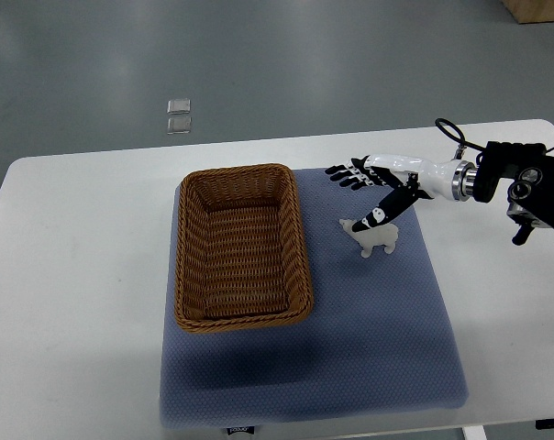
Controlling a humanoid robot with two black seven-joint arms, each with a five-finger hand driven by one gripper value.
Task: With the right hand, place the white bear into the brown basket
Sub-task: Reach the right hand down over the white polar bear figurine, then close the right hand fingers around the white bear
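Note:
A small white bear [372, 236] stands on the blue mat [369, 312], to the right of the brown wicker basket [242, 246]. The basket holds nothing that I can see. My right hand [367, 188] comes in from the right edge and hovers just above and behind the bear. Its fingers are spread, and the thumb reaches down close to the bear's back. It holds nothing. The left arm does not show.
The mat lies on a white table [75, 275]. Two small clear squares [178, 115] lie on the grey floor beyond the table's far edge. The right forearm [515, 183] stretches over the table's right side.

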